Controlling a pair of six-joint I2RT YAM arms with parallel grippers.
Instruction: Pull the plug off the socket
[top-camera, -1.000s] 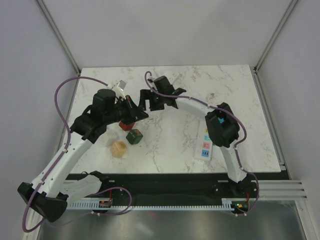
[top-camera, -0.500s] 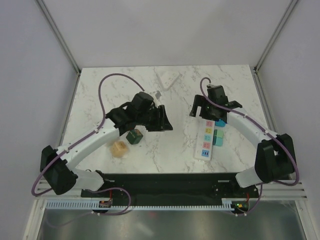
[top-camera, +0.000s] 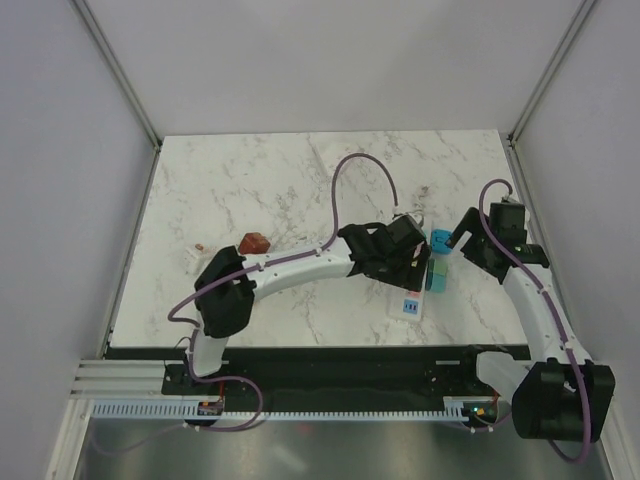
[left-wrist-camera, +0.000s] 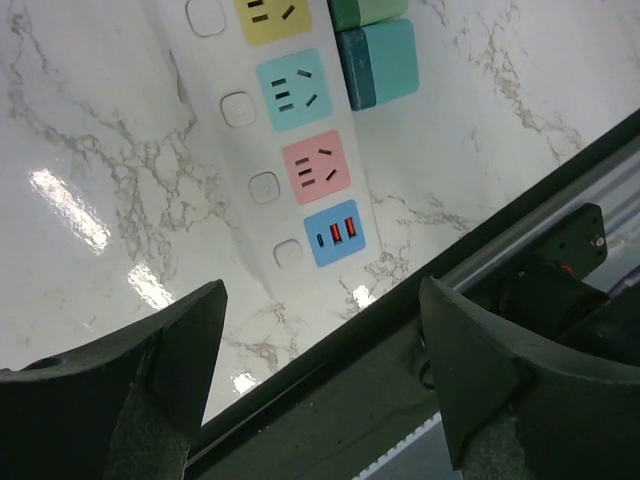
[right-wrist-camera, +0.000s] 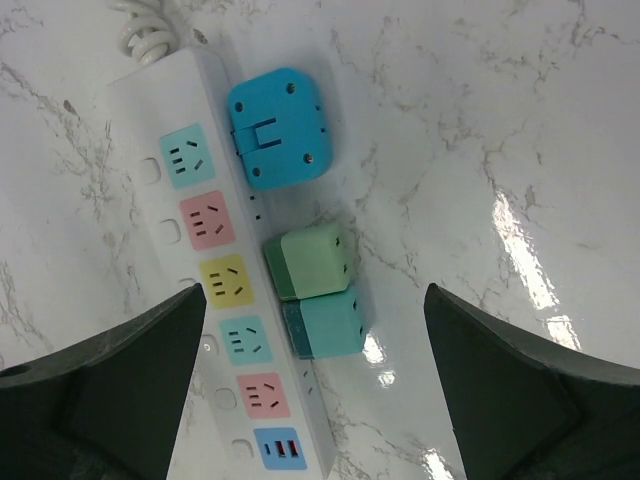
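Observation:
The white socket strip (right-wrist-camera: 215, 290) with coloured outlets lies on the marble; it also shows as the strip (left-wrist-camera: 290, 150) and the strip (top-camera: 410, 295). A green cube plug (right-wrist-camera: 312, 260) and a teal cube plug (right-wrist-camera: 327, 320) sit flush against its side. A blue plug (right-wrist-camera: 278, 127) lies flat beside the strip, prongs folded and facing up. My right gripper (right-wrist-camera: 314, 292) hovers open above the cube plugs, holding nothing. My left gripper (left-wrist-camera: 322, 290) is open over the strip's near end, empty. From above, the left gripper (top-camera: 395, 255) covers the strip's middle.
The strip's coiled white cord (right-wrist-camera: 150, 35) leaves its far end. A red block (top-camera: 254, 242) and a small white piece (top-camera: 192, 258) lie at the left. The table's black front edge (left-wrist-camera: 480, 260) runs just beyond the strip's USB end.
My left arm has swung from the left side of the table across to the strip and its gripper has opened. My right arm has drawn back to the right of the strip.

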